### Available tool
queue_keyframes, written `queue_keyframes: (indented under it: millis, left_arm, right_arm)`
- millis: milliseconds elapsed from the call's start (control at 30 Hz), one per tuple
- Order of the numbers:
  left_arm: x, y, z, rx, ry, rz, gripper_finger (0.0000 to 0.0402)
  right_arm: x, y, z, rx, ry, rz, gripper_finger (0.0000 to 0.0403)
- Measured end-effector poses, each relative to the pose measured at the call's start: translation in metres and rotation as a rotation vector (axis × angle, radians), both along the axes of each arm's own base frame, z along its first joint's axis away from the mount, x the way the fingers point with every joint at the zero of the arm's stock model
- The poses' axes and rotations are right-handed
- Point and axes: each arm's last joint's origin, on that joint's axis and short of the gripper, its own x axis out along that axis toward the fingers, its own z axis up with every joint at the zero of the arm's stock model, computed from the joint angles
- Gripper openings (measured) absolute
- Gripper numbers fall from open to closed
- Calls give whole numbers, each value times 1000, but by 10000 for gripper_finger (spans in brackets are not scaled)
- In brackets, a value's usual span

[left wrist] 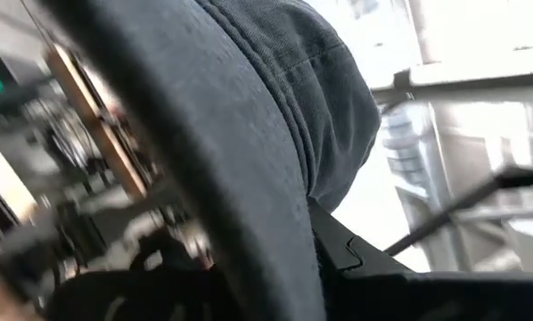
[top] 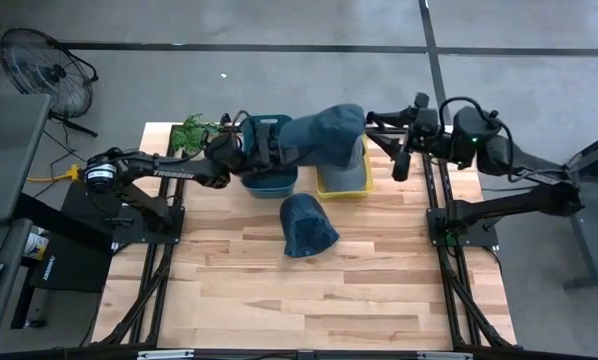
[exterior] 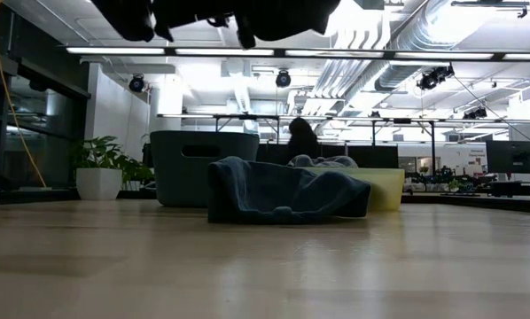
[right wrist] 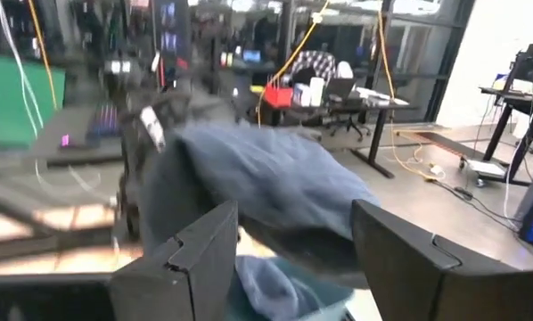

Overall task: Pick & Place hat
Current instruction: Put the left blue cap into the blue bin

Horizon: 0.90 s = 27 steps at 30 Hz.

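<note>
A dark teal hat [top: 329, 135] hangs in the air over the two bins at the table's far side, with my left gripper [top: 279, 150] shut on its left end. In the right wrist view the same hat [right wrist: 266, 183] hangs just beyond my right gripper [right wrist: 293, 259], which is open and holds nothing. In the high view the right gripper [top: 399, 158] is to the right of the hat. A second dark blue hat [top: 307, 225] lies on the table in front of the bins, its open side on the wood. A grey hat [top: 347, 172] lies in the yellow bin [top: 324, 190]. My left gripper pinches the hat's brim [left wrist: 249, 178] between its two fingers [left wrist: 356, 259], at the hat's left end. The fingers come from the table's left, about level and slightly raised. The hat is lifted clear, its crown stretching out to the right over the bins.
A teal bin [top: 269, 182] stands beside the yellow bin at the far middle. A potted plant [top: 191, 132] is at the far left corner. The near half of the table [top: 309, 300] is bare wood. A floor fan [top: 44, 70] stands beyond the table.
</note>
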Motion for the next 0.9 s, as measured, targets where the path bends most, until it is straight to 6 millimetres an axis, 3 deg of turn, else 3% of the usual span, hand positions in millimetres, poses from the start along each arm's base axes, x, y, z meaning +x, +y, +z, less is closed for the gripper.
queue_keyframes:
  millis: [300, 533, 900]
  left_arm:
    - [-12, 29, -2, 52, 63, -277, 7]
    - [-17, 39, -2, 61, 83, -325, 11]
    - [-17, 38, -2, 63, 85, -333, 6]
  right_arm:
    - [-3, 3, -9, -198, 167, 98, 213]
    - [12, 12, -15, -391, 262, 115, 214]
    - [37, 30, -23, -661, 417, -11, 232]
